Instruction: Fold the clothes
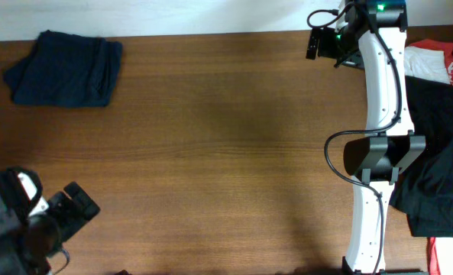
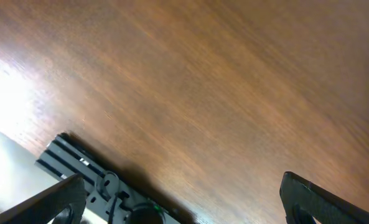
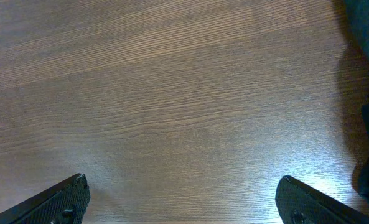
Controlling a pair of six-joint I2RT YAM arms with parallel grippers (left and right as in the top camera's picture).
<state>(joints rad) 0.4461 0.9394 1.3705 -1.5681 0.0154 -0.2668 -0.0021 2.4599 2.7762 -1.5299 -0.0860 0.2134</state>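
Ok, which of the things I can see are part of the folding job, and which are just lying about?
Job:
- folded navy garment, top-left in the overhead view
- black garment, unfolded at the right edge
- red-and-white garment, next to it

Not the job:
- wooden table
- looped black cable

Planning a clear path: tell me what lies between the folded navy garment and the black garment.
Overhead, mostly bare wooden table; the right arm crosses just before the black garment. The folded navy garment sits far left.

Robot lab: two arms (image 1: 380,84) at wooden table (image 1: 211,145).
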